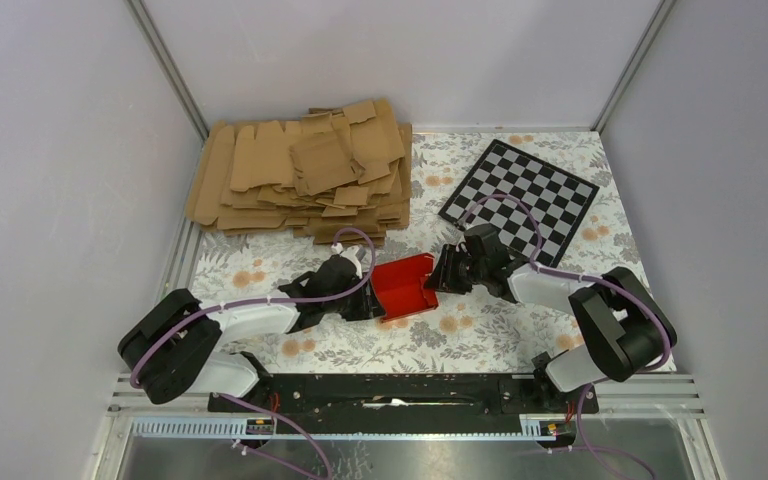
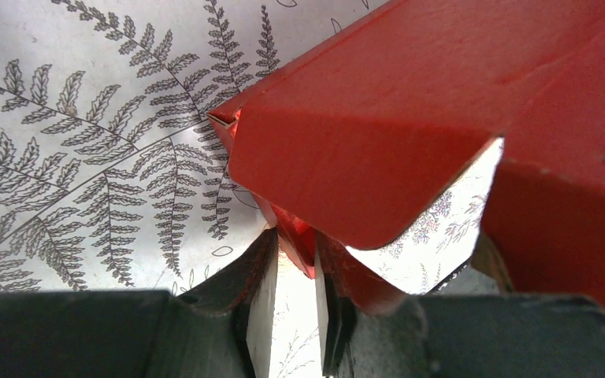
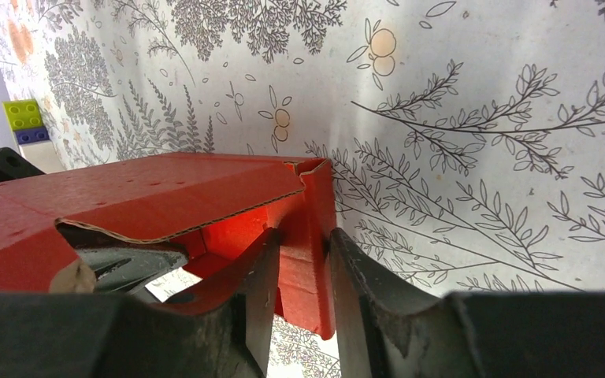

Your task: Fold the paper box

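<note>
Table (image 1: pixel 480 340): paper box (image 1: pixel 405 285) sits at centre between my arms. Half formed, I judge: walls up, open tray, flaps loose, tucking and closing left. Right gripper (image 1: pixel 440 273) straddles one wall. Left gripper (image 1: pixel 368 300) straddles opposite edge; cannot tell if clamped.

The overhead camera sits high behind the black base rail (image 1: pixel 390 392) at 6 o'clock. It faces down toward 12, far enough back to show the whole floral-print white tablecloth (image 1: pixel 480 335). The left wrist camera looks along the left gripper (image 2: pixel 298 240) toward 3 o'clock, and the right wrist camera along the right gripper (image 3: pixel 303 236) toward 9, both very near. All three views share the bright red card box (image 1: pixel 405 285) and the cloth.
</note>
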